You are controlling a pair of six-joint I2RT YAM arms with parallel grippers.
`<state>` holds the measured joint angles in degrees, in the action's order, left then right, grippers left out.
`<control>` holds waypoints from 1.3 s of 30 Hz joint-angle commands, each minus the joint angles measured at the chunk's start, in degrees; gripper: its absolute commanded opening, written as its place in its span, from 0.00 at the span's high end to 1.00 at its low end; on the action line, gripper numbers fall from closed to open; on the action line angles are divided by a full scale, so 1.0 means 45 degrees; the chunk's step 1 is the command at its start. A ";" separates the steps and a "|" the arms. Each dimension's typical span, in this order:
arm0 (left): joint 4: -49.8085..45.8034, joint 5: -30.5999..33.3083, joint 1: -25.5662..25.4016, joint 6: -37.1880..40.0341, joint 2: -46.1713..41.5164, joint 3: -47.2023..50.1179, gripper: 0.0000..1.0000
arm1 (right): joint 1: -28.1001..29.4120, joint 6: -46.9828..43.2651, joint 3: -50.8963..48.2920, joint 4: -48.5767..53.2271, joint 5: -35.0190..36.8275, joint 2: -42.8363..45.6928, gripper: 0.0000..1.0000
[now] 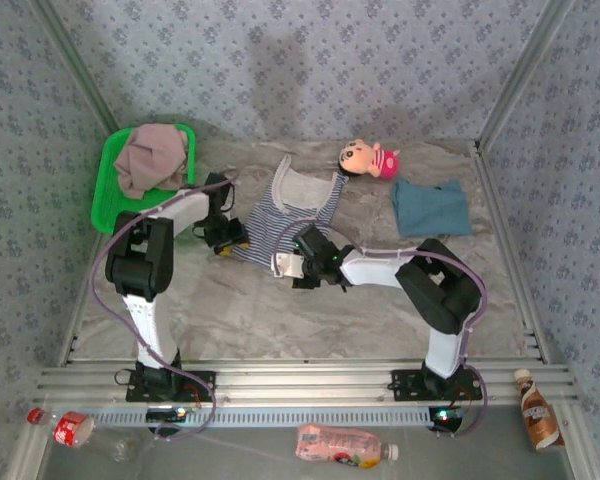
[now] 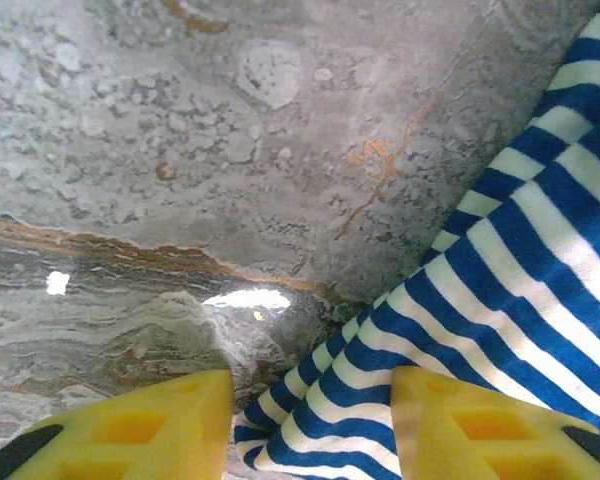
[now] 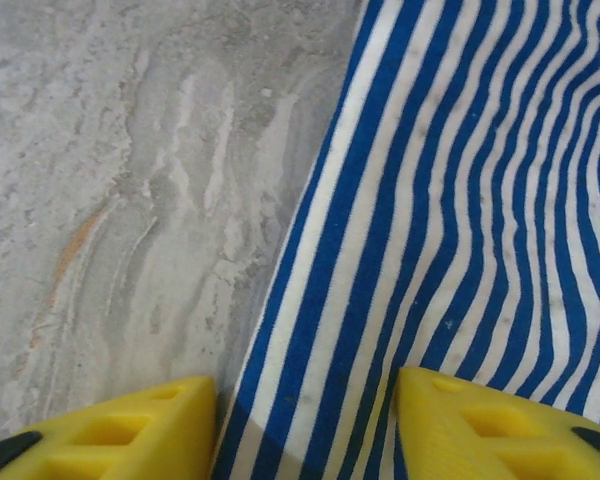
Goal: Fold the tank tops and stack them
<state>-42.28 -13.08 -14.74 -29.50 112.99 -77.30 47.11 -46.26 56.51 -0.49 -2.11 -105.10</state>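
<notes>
Left gripper: yellow jaws parted, straddling a near corner of the navy-and-white striped cloth tank top, nothing clamped. Right gripper: jaws parted over the same top's edge, nothing clamped. The top lies spread on the marbled grey desk. Farther right lies the teal-blue cloth tank top. The far-left green plastic basket contains the crumpled mauve-pink cloth tank top.

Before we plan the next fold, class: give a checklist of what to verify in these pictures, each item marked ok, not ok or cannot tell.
1. Left hand open over the striped top's edge: ok.
2. Right hand open over its edge: ok.
3. Striped top gripped by either hand: not ok.
4. Blue top apart from striped top: ok.
5. Pink top out of the basket: not ok.
</notes>
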 commanded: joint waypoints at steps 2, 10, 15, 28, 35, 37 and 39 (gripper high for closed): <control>0.0369 -0.0311 -0.0148 -0.0100 0.0609 0.0397 0.59 | -0.0128 -0.0477 0.0108 -0.0481 0.1962 -0.0859 0.58; -0.0057 -0.0250 -0.0513 -0.0292 0.0549 0.0308 0.83 | 0.0234 -0.0037 -0.0123 -0.0548 0.2213 -0.0545 0.80; -0.1443 0.0161 -0.0476 0.0154 -0.0206 -0.0064 0.98 | 0.0621 0.0586 -0.0347 -0.0020 0.1687 0.0104 0.89; -0.5426 0.0408 0.0131 0.0812 -0.3981 0.0863 1.00 | 0.1635 0.3640 -0.0399 0.3190 -0.2889 0.3033 0.90; -0.7719 0.0676 0.0335 0.0818 -0.6029 0.1234 1.00 | 0.2324 0.5070 0.0172 0.4559 -0.6034 0.3949 0.90; -0.8243 0.0733 0.0416 0.0711 -0.6716 0.1241 1.00 | 0.2437 0.5590 0.0469 0.4841 -0.6848 0.4204 0.90; -0.8630 0.0736 0.0488 0.0606 -0.7145 0.1092 1.00 | 0.2437 0.5882 0.0738 0.5140 -0.7480 0.4415 0.90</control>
<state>-74.83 -11.86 -13.43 -26.59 84.14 -71.77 57.84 -24.51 57.01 17.30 -27.16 -87.90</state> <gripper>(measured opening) 0.046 0.103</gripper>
